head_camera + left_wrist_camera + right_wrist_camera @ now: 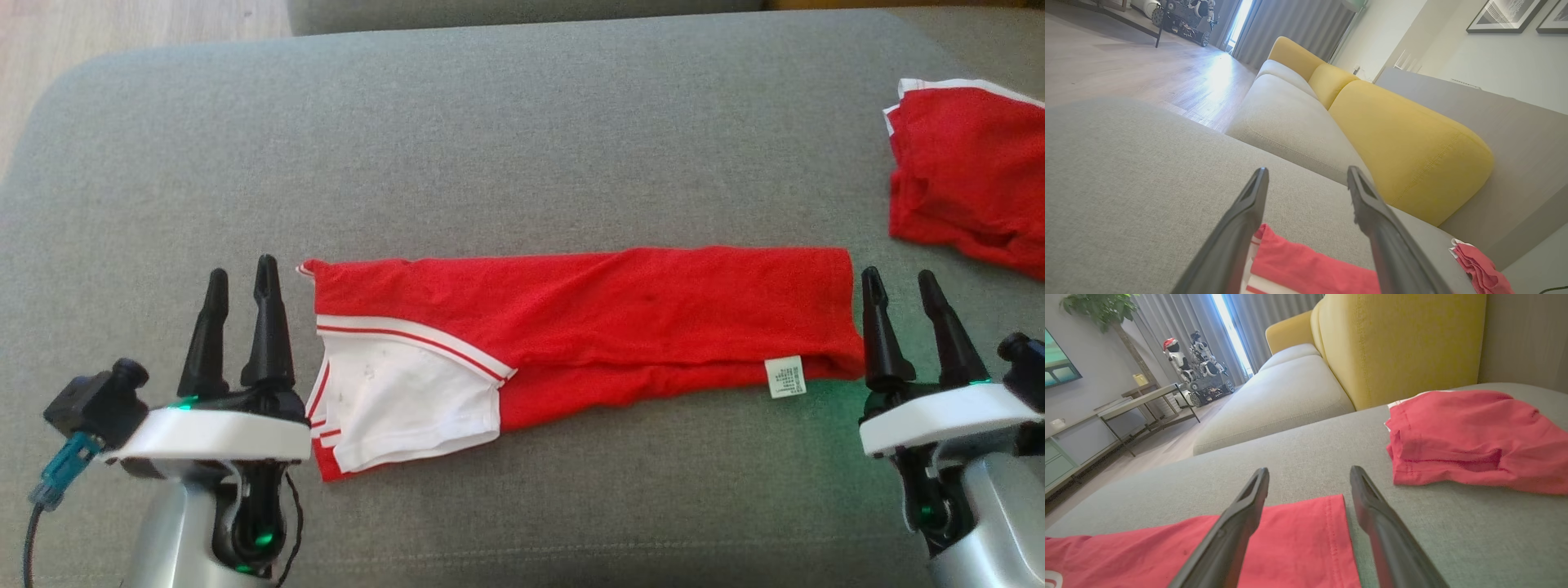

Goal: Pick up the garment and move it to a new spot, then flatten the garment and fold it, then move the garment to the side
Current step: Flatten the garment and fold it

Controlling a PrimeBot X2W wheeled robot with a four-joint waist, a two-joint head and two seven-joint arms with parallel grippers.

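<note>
A soft red knit garment [588, 327], folded into a long flat band with a white striped-trim panel, lies mid-cushion on the coarse grey woven cushion [490, 122], running 9 to 3 o'clock. A second red garment [963, 171] sits crumpled at 2 o'clock. The left gripper [242, 268] at the 9 o'clock end and the right gripper [900, 273] at the 3 o'clock end both stand spread wide, gripping nothing.

Setting: home living room. Evidence: grey sofa [1290, 122] with yellow back cushions [1404, 151]; wood-plank floor [1126, 69]; full-length grey curtains [1294, 28] at a bright window; framed pictures [1506, 14] on the wall; wall screen [1057, 363]; potted plant [1102, 308]; low cabinet [1069, 445] beside a metal-framed side table [1147, 402]. Work surface is a grey upholstered seat [522, 147].
</note>
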